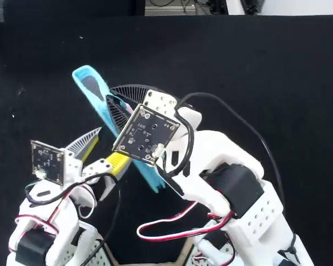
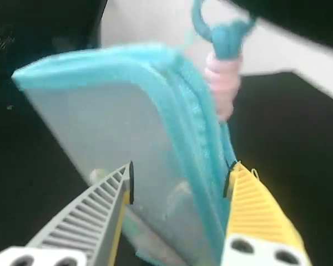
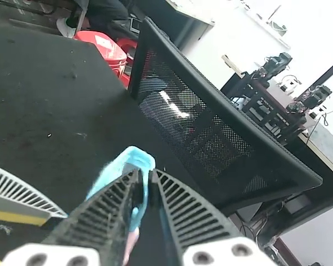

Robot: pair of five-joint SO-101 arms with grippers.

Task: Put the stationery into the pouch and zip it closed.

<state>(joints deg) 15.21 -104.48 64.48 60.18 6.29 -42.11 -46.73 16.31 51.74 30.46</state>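
Observation:
The light blue pouch (image 1: 100, 100) hangs tilted above the black table. My right gripper (image 1: 115, 104) is shut on its zipper pull (image 2: 222, 41), a blue cord with a pink bead (image 2: 222, 83). In the right wrist view the blue cord (image 3: 136, 191) is pinched between the black fingers of my right gripper (image 3: 146, 173). My left gripper (image 2: 179, 172) is open, and its grey finger (image 2: 94, 210) and yellow finger (image 2: 252, 213) straddle the lower part of the pouch (image 2: 116, 127). In the high view the left gripper (image 1: 108, 147) has its yellow finger touching the pouch's edge. Faint shapes show through the pouch's pale side; what they are is unclear.
A black cloth covers the table (image 1: 255, 72) all round the arms. Beyond the table's edge stand a black mesh panel (image 3: 211, 138) and a red stool (image 3: 102, 47). The right arm's white body (image 1: 238, 188) fills the near right.

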